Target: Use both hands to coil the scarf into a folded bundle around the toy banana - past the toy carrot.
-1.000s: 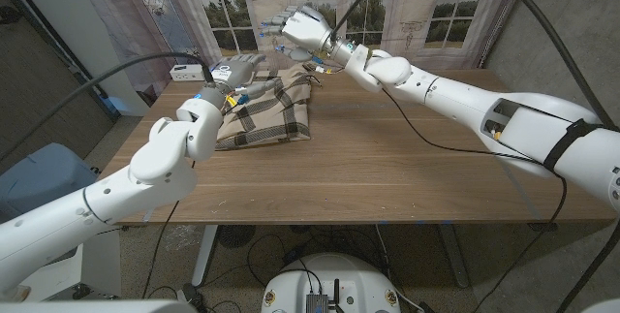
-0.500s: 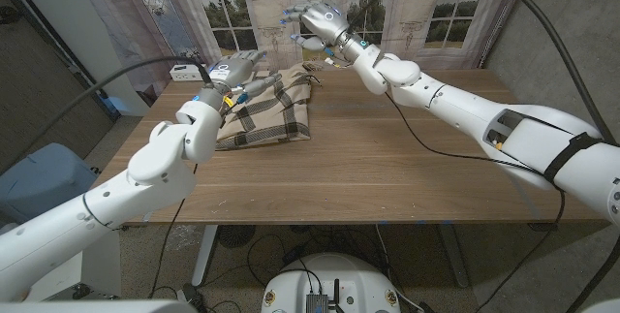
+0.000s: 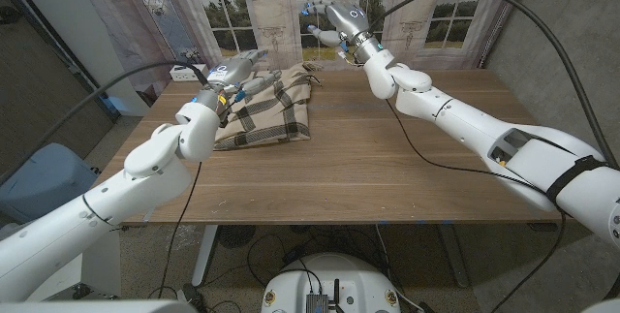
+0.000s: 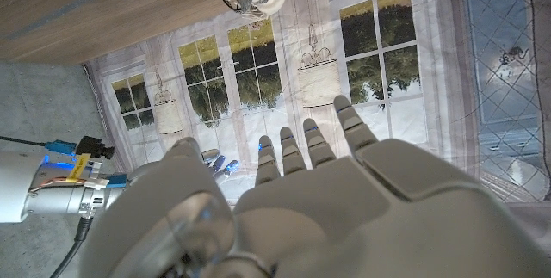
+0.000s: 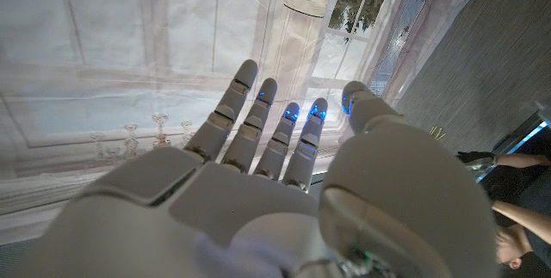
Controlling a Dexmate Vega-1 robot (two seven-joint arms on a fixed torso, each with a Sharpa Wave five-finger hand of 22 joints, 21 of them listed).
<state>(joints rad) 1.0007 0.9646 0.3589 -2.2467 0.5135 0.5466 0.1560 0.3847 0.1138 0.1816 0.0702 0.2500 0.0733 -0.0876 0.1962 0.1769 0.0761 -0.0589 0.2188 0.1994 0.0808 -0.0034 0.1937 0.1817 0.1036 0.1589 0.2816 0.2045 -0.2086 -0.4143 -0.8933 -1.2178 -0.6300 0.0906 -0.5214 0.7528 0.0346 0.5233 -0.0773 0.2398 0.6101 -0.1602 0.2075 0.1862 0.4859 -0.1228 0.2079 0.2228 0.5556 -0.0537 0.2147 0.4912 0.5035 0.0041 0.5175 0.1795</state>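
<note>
Clearly both hands are empty. The left hand (image 3: 235, 67) hovers high over the far-left part of the scarf (image 3: 266, 108), fingers spread and straight; its wrist view shows the fingers (image 4: 303, 145) reaching out toward the printed window backdrop (image 4: 258, 71) with nothing between them. The right hand (image 3: 334, 19) is raised well above the table's far edge, beyond the scarf, fingers likewise splayed against the backdrop in its own wrist view (image 5: 258, 166).

The scarf, a plaid brown and cream cloth, lies in a loose rumpled heap on the far left part of the table (image 3: 387, 168), with a fringed end (image 3: 310, 71) pointing toward the far edge. Neither a toy banana nor a toy carrot can be made out; if either is present it may be under the folds, but I cannot tell.

As a judgement, the cloth looks light, soft and limp, so it will sag and slide rather than hold a shape. Pinching a single layer would likely just drag the heap. A better hold seems to be one hand at the fringed far end and the other on the near-left edge, gathering several layers at once, then rolling inward while keeping some tension so that the coil does not fall open.
</note>
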